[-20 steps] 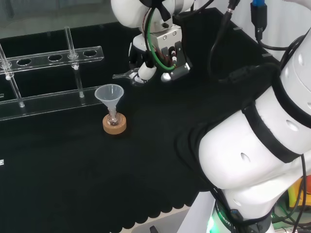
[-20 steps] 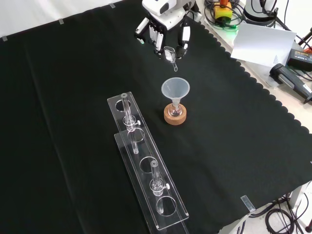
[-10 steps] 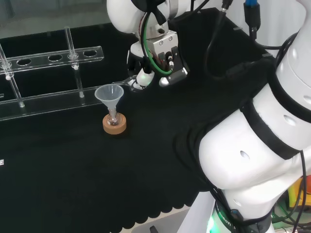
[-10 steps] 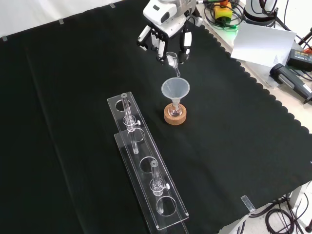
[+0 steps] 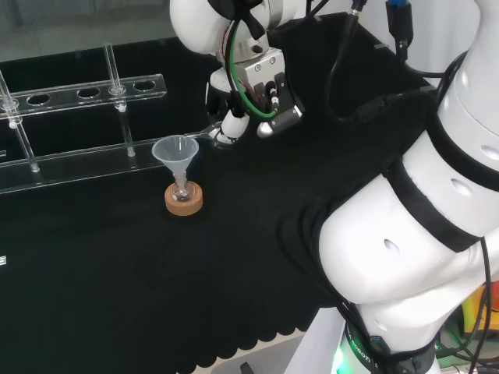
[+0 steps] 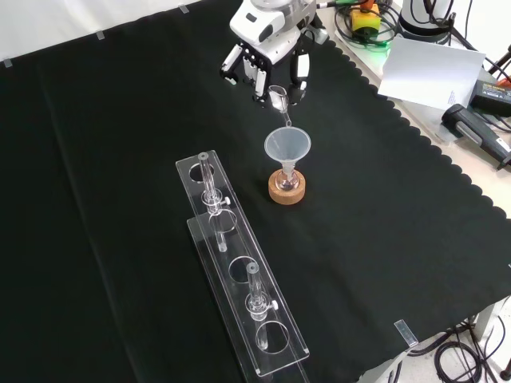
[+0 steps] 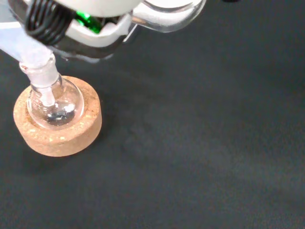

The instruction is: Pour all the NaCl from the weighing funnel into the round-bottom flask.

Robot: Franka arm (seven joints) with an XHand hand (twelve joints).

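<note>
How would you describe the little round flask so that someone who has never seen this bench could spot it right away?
Start at the long clear rack lying on the black cloth in the front view, and look just to its right. There a cork ring sits on the cloth, and the small round flask rests in it. It is the one piece of glass with a wide plastic funnel standing in its neck.

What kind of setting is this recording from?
Probably a chemistry lab bench set up for robot trials: a round-bottom flask on a cork ring with a funnel, clear test-tube racks, and black cloth over the bench.
</note>
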